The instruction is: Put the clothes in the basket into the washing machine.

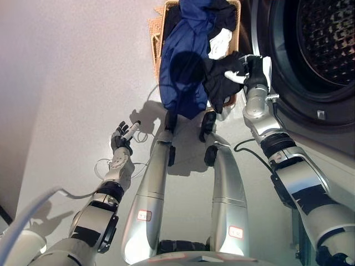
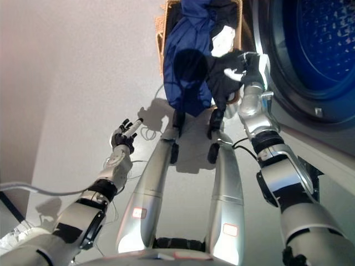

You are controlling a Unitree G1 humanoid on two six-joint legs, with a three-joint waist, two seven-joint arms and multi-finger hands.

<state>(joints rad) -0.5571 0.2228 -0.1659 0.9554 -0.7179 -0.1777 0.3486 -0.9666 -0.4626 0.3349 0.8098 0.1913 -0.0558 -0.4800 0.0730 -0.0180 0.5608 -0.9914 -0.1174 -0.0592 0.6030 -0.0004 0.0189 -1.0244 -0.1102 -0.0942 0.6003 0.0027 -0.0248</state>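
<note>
Right hand (image 1: 247,71) pinched black garment (image 1: 222,83) at wicker basket (image 1: 157,33) rim. Left hand (image 1: 123,138) idle, fingers loosely spread. Risk: draped black garment (image 1: 186,61) snagging, falling to floor (image 1: 72,83) short of washing machine drum (image 1: 324,33).

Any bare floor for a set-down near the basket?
Free: grey floor left of the woven wicker basket, beyond the open left hand. Crowded: the basket, heaped with blue cloth and dark garment, right hand against the washing machine drum.
</note>
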